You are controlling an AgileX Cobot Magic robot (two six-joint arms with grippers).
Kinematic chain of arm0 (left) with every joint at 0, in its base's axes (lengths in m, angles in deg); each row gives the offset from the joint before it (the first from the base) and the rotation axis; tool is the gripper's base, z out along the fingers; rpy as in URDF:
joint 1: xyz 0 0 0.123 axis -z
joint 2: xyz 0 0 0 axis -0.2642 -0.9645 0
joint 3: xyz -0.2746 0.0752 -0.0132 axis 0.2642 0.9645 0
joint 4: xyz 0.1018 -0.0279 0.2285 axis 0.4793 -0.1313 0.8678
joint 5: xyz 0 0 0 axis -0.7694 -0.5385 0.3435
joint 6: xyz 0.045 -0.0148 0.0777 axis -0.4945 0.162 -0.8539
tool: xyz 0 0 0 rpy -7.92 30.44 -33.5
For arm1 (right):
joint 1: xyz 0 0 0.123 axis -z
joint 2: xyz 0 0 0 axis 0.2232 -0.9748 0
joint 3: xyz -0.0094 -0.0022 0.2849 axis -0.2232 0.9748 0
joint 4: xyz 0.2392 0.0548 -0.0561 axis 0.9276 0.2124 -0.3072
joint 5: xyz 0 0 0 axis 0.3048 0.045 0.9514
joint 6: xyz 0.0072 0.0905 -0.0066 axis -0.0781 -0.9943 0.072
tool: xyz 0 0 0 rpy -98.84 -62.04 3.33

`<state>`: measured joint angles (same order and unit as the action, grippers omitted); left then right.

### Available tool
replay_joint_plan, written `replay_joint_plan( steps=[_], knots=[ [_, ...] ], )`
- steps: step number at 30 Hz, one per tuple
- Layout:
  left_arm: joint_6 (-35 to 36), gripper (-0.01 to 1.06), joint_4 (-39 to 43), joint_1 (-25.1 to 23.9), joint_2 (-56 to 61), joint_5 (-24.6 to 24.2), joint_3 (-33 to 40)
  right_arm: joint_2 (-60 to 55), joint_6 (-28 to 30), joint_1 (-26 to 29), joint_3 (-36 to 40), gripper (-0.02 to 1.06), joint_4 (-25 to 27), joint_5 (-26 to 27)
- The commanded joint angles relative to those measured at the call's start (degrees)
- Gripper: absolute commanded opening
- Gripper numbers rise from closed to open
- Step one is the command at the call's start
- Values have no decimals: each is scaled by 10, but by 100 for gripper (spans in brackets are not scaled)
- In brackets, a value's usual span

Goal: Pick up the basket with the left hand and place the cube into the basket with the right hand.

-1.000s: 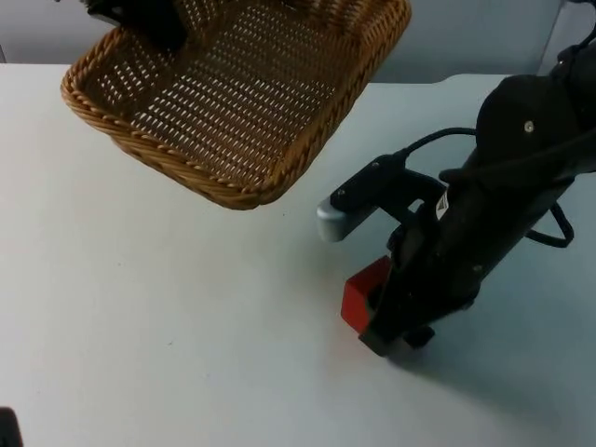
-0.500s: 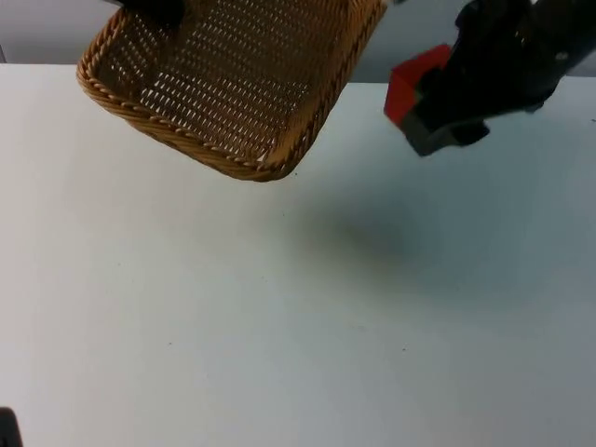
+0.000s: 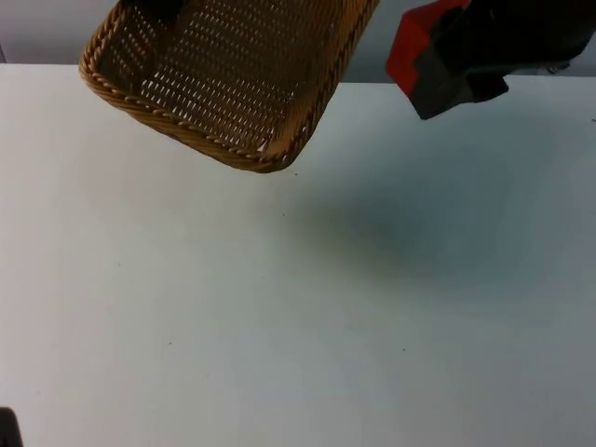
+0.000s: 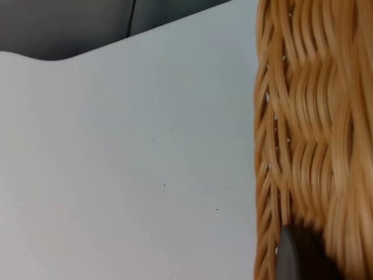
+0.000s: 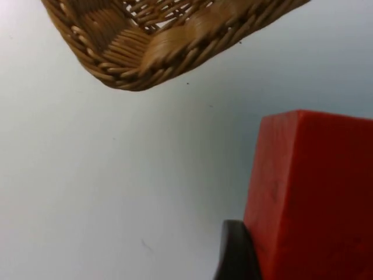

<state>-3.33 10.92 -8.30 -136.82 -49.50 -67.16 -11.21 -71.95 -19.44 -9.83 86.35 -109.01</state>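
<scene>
Top view: basket (image 3: 233,79) is off the bench (image 3: 279,326), tilted, hanging over the far left part of the surface with its near corner lowest; left gripper (image 3: 160,7) sits on the basket's far rim at the frame edge, so I cannot tell how its fingers stand from here. Right gripper (image 3: 438,65) is up in the air at the far right, to the right of the basket and apart from it, pinching the red cube (image 3: 414,47) with the cube's red face turned toward the basket; a soft shadow lies on the bench below it. Left wrist view: woven basket wall (image 4: 315,134) runs right along the camera, a dark fingertip (image 4: 297,256) pressed against the wicker, so the left gripper is clamped on the basket rim; white bench (image 4: 116,175) and grey partition wall (image 4: 64,23) are beyond. Right wrist view: red cube (image 5: 312,198) is held tight against a black fingertip (image 5: 233,254), raised above the bench (image 5: 87,192); the basket's corner (image 5: 151,41) is ahead of the cube, not touching it.
</scene>
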Motion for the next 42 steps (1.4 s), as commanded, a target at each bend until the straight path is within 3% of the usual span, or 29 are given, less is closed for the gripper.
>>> replay_joint_plan(
  steps=[1, 3, 6, 10, 13, 15, 31, 42],
  knots=[
    [1, 0, -22, 1, 9, 11, 1, 6, 26, -3, -5, 0, 39, 11],
    [6, 0, -24, 1, 9, 8, 1, 6, 61, -3, -5, 0, 83, 17],
    [71, 0, -27, 1, 9, -52, 1, 6, 133, -4, -5, 0, 165, 28],
    [86, 0, -28, 1, 8, -89, 1, 6, 193, -9, -5, 0, 226, 33],
    [97, 0, -27, 1, 8, -129, 1, 6, 207, -20, -5, 0, 231, 43],
    [98, 0, -27, 1, 8, -183, 1, 6, 210, -34, -5, 0, 231, 56],
    [127, 0, -46, 1, 7, -183, 1, -83, 240, -62, -9, 0, 231, 145],
    [124, 0, -47, 1, 7, -183, 1, -128, 236, -62, -90, 0, 232, 144]
  ],
)
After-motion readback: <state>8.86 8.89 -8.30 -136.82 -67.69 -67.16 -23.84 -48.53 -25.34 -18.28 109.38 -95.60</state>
